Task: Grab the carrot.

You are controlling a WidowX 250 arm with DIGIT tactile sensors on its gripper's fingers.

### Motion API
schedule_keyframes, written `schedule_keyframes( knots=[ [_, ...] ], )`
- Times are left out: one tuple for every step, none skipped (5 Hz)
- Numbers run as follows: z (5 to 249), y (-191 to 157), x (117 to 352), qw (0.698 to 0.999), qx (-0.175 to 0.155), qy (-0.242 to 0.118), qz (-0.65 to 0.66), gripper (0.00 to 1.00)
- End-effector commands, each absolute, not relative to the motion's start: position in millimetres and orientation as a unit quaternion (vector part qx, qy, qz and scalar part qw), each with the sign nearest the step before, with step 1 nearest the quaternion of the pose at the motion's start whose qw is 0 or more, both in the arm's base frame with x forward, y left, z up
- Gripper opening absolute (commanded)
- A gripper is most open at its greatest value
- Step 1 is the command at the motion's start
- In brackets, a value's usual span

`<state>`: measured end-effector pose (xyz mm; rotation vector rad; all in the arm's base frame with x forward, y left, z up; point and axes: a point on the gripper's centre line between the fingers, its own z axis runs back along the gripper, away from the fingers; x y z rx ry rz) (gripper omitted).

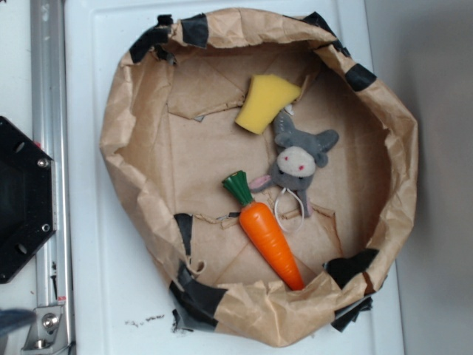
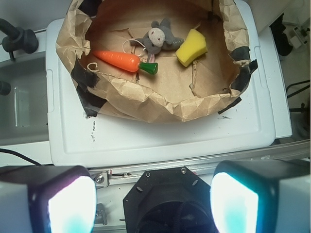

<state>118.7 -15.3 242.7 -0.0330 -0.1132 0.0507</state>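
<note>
Inside the paper-lined bowl (image 1: 129, 111) the carrot (image 1: 270, 235) lies flat beside the plush donkey (image 1: 297, 159); the gripper (image 2: 153, 204) hangs well back, fingers spread apart, nothing held, likely lining up its approach.

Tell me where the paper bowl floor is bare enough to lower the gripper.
Bare floor lies along the crumpled brown paper bowl's wall, bordered by the yellow sponge wedge and the glossy orange carrot's green cap. A narrower strip runs beyond the grey plush donkey. Sponge, donkey and carrot crowd together mid-bowl. The gripper is outside the bowl, open.
</note>
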Motion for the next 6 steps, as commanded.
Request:
schedule_keyframes(
  knots=[
    [243,-15,119,0.998,-0.017,-0.057,0.025,1.0],
    [209,-10,169,0.995,-0.001,-0.083,-0.055,1.0],
    [184,-19,221,0.983,0.024,-0.117,-0.141,1.0],
    [156,-22,260,0.972,-0.003,-0.122,-0.2,1.0],
    [127,-37,285,0.96,-0.027,-0.11,-0.257,1.0],
    [103,-50,289,0.947,-0.028,-0.098,-0.303,1.0]
  ],
)
